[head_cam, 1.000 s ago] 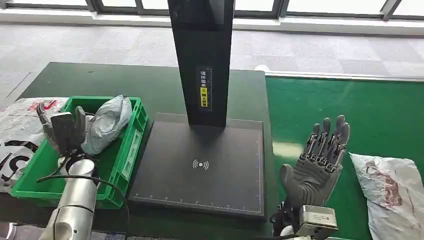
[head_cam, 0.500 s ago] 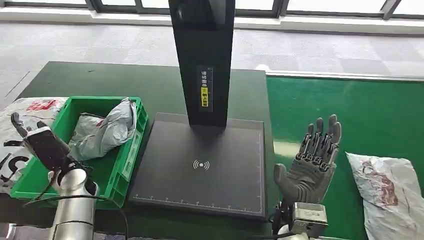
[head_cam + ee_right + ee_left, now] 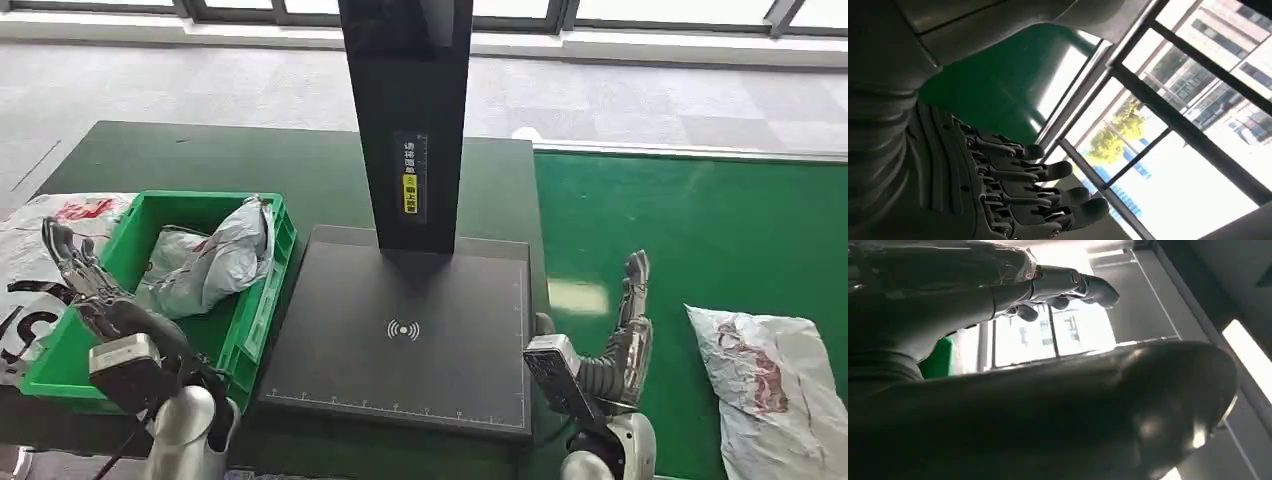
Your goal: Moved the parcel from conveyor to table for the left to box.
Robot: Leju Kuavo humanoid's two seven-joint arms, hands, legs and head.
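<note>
A grey bagged parcel [image 3: 205,262] lies in the green crate [image 3: 249,324] at the table's left. A white bagged parcel with a red print [image 3: 775,385] lies on the green conveyor [image 3: 700,230] at the right. My left hand [image 3: 85,285] is raised at the crate's near left corner, fingers spread and empty; the left wrist view has it [image 3: 1048,285] against bright windows. My right hand [image 3: 618,345] stands edge-on with fingers straight, between the scanner plate and the white parcel, holding nothing. The right wrist view has its fingers [image 3: 1013,195] extended.
A black scanner plate [image 3: 400,330] with a tall black post [image 3: 405,110] fills the table's middle. Another white printed bag [image 3: 30,270] lies left of the crate. Bare green belt stretches beyond the white parcel.
My left hand has let go of the grey parcel, which now lies in the crate, and pulled back to the near left. My right hand turned edge-on and dropped a little.
</note>
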